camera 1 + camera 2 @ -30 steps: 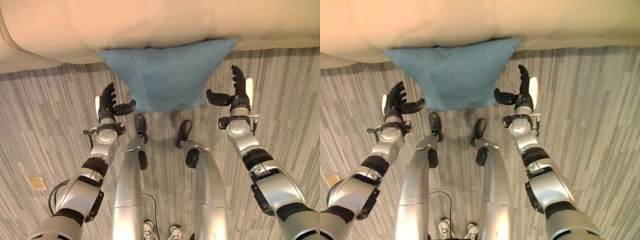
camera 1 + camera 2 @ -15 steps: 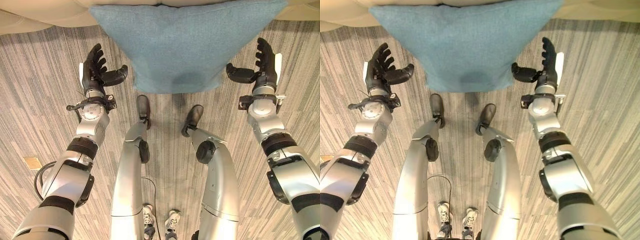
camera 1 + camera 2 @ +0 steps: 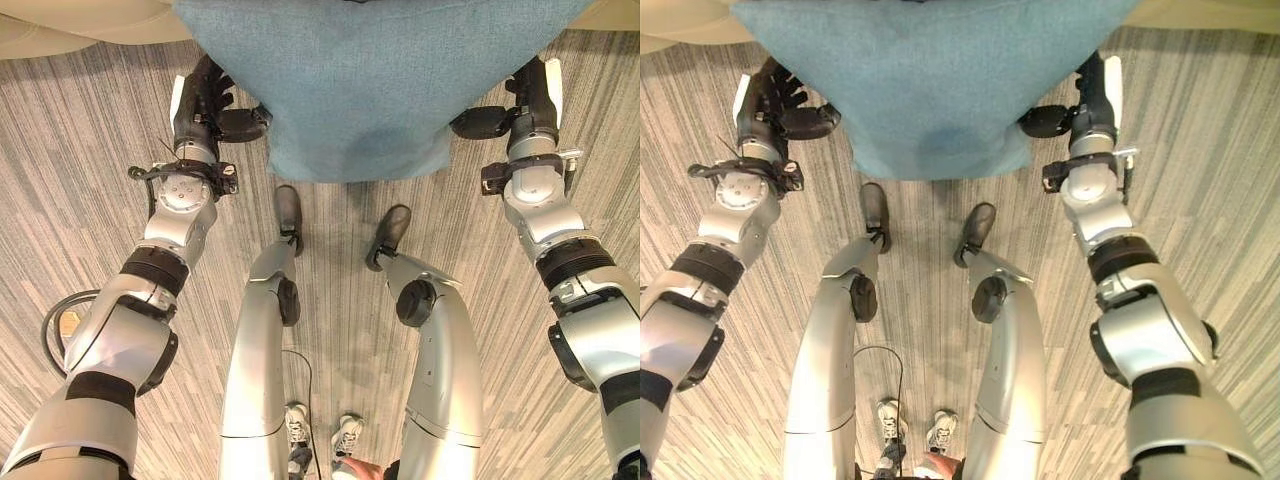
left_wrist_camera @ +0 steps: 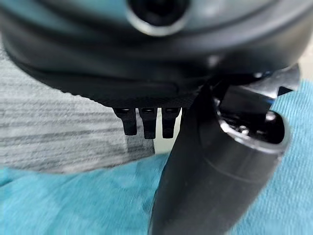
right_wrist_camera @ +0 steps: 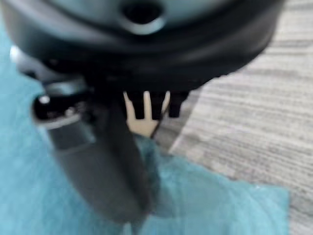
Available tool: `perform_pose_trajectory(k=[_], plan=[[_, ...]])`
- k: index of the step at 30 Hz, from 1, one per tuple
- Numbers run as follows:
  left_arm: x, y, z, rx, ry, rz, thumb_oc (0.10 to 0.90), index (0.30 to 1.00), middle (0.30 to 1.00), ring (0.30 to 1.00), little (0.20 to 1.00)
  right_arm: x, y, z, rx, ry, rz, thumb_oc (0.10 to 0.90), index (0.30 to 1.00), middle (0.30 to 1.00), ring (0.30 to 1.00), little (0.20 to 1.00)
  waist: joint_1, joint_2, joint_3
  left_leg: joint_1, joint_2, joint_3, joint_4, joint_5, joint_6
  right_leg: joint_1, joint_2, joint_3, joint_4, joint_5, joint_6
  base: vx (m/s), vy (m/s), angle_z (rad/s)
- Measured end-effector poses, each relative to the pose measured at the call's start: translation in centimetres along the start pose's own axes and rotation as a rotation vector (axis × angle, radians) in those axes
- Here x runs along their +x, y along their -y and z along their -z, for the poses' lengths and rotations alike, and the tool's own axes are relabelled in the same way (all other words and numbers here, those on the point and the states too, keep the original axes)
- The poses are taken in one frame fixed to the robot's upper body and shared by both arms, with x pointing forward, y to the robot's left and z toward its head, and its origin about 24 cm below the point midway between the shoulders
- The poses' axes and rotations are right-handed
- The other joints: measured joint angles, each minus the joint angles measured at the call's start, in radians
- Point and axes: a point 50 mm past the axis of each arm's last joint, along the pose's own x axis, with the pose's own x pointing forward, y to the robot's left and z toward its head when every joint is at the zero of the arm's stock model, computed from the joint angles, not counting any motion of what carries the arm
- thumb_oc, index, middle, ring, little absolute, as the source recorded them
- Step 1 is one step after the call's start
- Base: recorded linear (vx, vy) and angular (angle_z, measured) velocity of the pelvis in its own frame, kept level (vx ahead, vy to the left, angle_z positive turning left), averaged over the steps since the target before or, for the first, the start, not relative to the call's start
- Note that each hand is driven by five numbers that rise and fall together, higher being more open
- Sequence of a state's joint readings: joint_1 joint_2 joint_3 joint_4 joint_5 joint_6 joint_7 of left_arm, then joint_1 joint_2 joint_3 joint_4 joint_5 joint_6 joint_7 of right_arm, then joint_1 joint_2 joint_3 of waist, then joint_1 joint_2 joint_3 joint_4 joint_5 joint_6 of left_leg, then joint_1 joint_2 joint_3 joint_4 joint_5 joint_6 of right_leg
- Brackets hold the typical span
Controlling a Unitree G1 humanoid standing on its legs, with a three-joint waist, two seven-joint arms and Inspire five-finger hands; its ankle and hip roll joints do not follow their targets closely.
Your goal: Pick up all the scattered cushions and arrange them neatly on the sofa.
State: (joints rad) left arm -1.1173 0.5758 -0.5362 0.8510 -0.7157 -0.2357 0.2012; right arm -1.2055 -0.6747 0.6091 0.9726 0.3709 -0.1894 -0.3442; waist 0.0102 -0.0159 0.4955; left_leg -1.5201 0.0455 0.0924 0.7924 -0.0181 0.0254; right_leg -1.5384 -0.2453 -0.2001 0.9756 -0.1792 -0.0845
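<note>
teal cushion point(image 3: 370, 90): at 12 o'clock, between left hand point(image 3: 200, 100) and right hand point(image 3: 525, 100); both spread, thumbs touching fabric, nothing gripped.

Cushion: a blue-green cushion point(image 3: 370, 80) leans against the sofa front, its lower edge hanging over the floor, its top cut off by the frame.
Sofa: the beige sofa point(image 3: 70, 25) shows along the top edge, at both upper corners.
Left hand: the left hand point(image 3: 200, 100) is at the cushion's left edge, thumb pointing inward and touching the fabric, fingers straight and reaching up beside it.
Right hand: the right hand point(image 3: 525, 100) is at the cushion's right edge, thumb against the fabric, fingers extended upward.
Floor: grey striped carpet point(image 3: 60, 200) lies beneath.
</note>
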Motion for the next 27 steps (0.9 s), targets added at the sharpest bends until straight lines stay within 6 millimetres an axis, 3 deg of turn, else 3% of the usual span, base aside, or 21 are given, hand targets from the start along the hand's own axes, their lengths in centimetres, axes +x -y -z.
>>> perform_pose_trajectory(k=[11, 12, 13, 14, 15, 23, 27], plan=[[-0.5, 2.5, 1.0, -0.036, -0.042, 0.084, 0.800, 0.900, 0.900, 0.900, 0.900, 0.4, -1.6, -0.7, -0.294, 0.021, -0.152, 0.800, 0.900, 0.900, 0.900, 0.900, 0.000, 0.000, 0.000, 0.027, -0.009, 0.006, -0.010, 0.003, 0.000, 0.018, 0.000, 0.010, 0.000, 0.001, 0.005, 0.00, 0.000, 0.00], [-0.5, 2.7, 1.1, -0.037, -0.047, 0.090, 0.800, 0.900, 0.900, 0.900, 0.900, 0.4, -1.9, -0.8, -0.312, 0.024, -0.163, 0.707, 0.761, 0.761, 0.761, 0.761, 0.000, 0.000, 0.000, 0.031, -0.009, 0.006, -0.011, 0.004, 0.000, 0.022, 0.000, 0.010, 0.000, 0.001, 0.005, 0.00, 0.000, 0.00], [-0.6, 2.7, 1.2, -0.035, -0.050, 0.091, 0.547, 0.521, 0.521, 0.521, 0.521, 0.3, -2.0, -0.8, -0.324, 0.027, -0.170, 0.477, 0.415, 0.415, 0.415, 0.415, 0.001, 0.001, -0.002, 0.032, -0.009, 0.006, -0.012, 0.004, -0.001, 0.022, 0.000, 0.010, 0.000, 0.001, 0.005, 0.00, 0.000, 0.00], [-0.6, 2.7, 1.2, -0.040, -0.052, 0.092, 0.471, 0.406, 0.406, 0.406, 0.406, 0.4, -2.0, -0.8, -0.325, 0.026, -0.169, 0.400, 0.300, 0.300, 0.300, 0.300, 0.001, 0.001, -0.003, 0.032, -0.009, 0.005, -0.014, 0.005, -0.001, 0.022, 0.000, 0.010, 0.000, 0.001, 0.005, 0.00, 0.000, 0.00], [-0.5, 2.7, 1.1, -0.038, -0.051, 0.090, 0.400, 0.300, 0.300, 0.300, 0.300, 0.4, -2.0, -0.8, -0.325, 0.026, -0.169, 0.400, 0.300, 0.300, 0.300, 0.300, 0.000, 0.001, -0.003, 0.032, -0.009, 0.005, -0.014, 0.005, -0.001, 0.022, 0.000, 0.010, -0.001, 0.001, 0.005, 0.00, 0.000, 0.00], [-0.4, 1.8, 1.0, -0.087, -0.056, 0.046, 0.400, 0.300, 0.300, 0.300, 0.300, 0.7, -1.6, -1.3, -0.274, 0.021, -0.129, 0.400, 0.300, 0.300, 0.300, 0.300, 0.003, 0.001, -0.003, 0.038, -0.007, 0.007, -0.015, 0.008, -0.002, 0.025, 0.001, 0.012, -0.001, 0.002, 0.004, 0.00, 0.000, 0.00], [-0.6, 1.4, 1.4, -0.112, -0.066, 0.010, 0.400, 0.300, 0.300, 0.300, 0.300, 0.2, -3.3, -1.0, -0.246, 0.013, -0.165, 0.400, 0.300, 0.300, 0.300, 0.300, 0.002, 0.001, -0.003, 0.062, -0.006, 0.008, -0.020, 0.008, -0.003, 0.046, 0.002, 0.014, -0.003, 0.003, 0.003, 0.00, 0.000, 0.00]])
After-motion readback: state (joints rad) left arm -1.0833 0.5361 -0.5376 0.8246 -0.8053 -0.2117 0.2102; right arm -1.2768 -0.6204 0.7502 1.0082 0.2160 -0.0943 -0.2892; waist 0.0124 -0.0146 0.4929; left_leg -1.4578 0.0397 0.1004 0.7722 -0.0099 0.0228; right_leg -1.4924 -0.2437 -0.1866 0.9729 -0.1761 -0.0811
